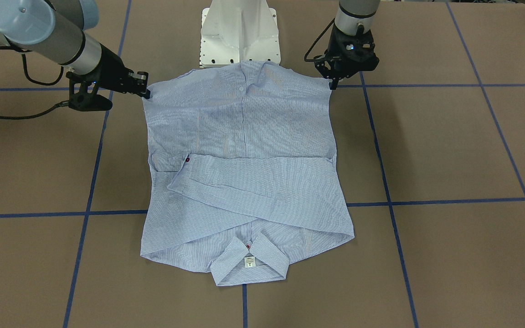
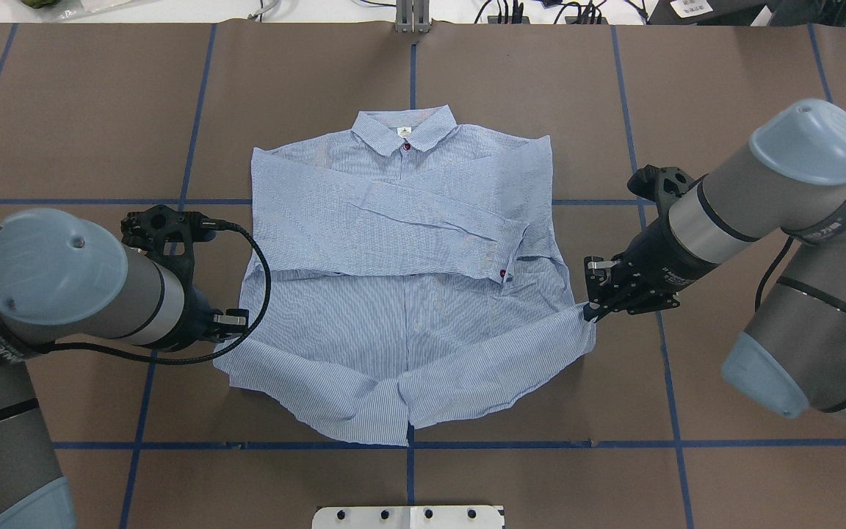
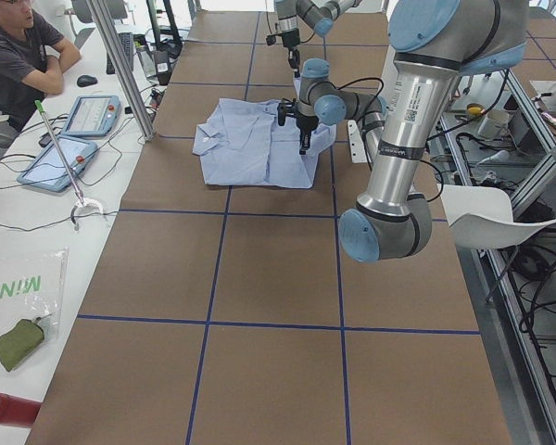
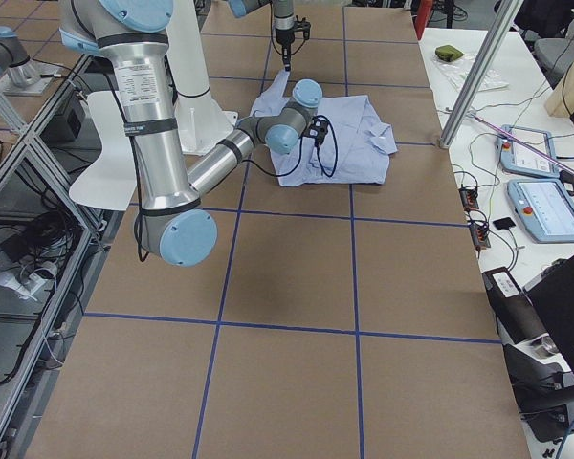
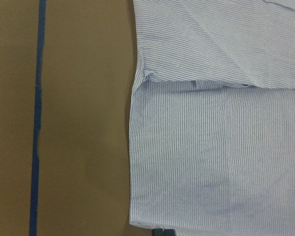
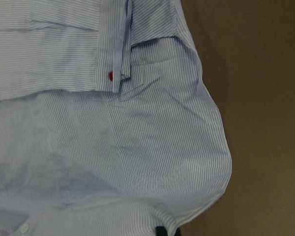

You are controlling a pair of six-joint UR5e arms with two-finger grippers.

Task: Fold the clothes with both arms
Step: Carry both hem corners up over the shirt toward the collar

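The left gripper (image 2: pixel 238 323) and right gripper (image 2: pixel 589 312) pinch the shirt (image 2: pixel 393 323)
Each is clenched on 1 near hem corner; the shirt lies between them on the table (image 2: pixel 85 110), sleeves crossed, collar (image 2: pixel 405 132) farthest away.

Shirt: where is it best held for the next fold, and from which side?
Hold the shirt at its two hem corners, left gripper and right gripper each from its outer side. The sleeves already lie across the chest, so the hem, opposite the collar, is the free straight edge to lift.
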